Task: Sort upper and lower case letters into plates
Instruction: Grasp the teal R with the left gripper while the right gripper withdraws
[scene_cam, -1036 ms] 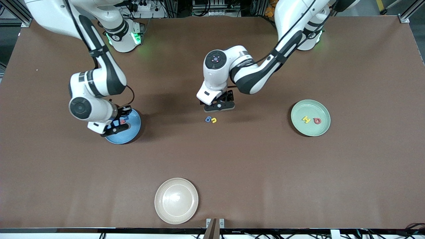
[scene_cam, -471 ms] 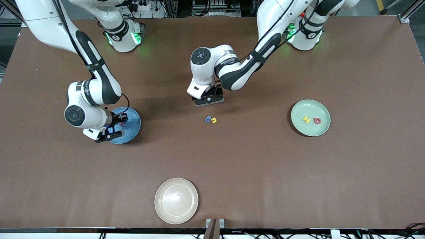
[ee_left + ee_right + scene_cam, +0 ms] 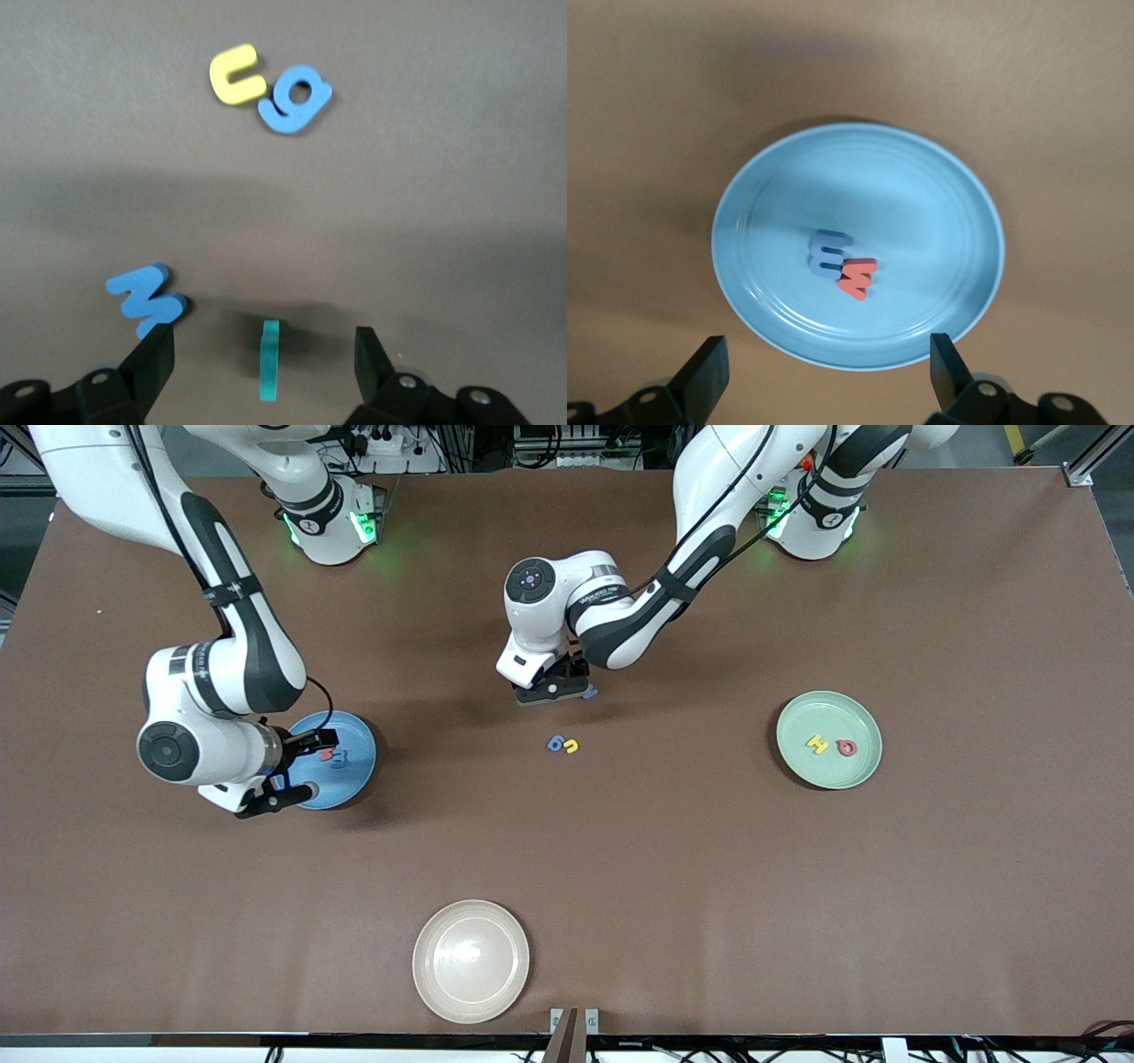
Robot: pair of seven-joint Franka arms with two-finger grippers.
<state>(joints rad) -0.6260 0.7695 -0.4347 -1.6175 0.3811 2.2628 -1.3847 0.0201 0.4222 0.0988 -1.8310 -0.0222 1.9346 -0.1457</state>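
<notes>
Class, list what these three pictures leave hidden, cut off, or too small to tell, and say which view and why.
- Front view: the teal letter and most of the blue letter lie under the left claw.
- Front view: the letters in the blue plate are too small to read.
- Right wrist view: the right claw is cut off by the edge, fingers apart.

Brown table (image 3: 709, 886), blue plate (image 3: 354, 766), mint plate (image 3: 828, 771), cream plate (image 3: 470, 960), four loose letters (image 3: 563, 745).
</notes>
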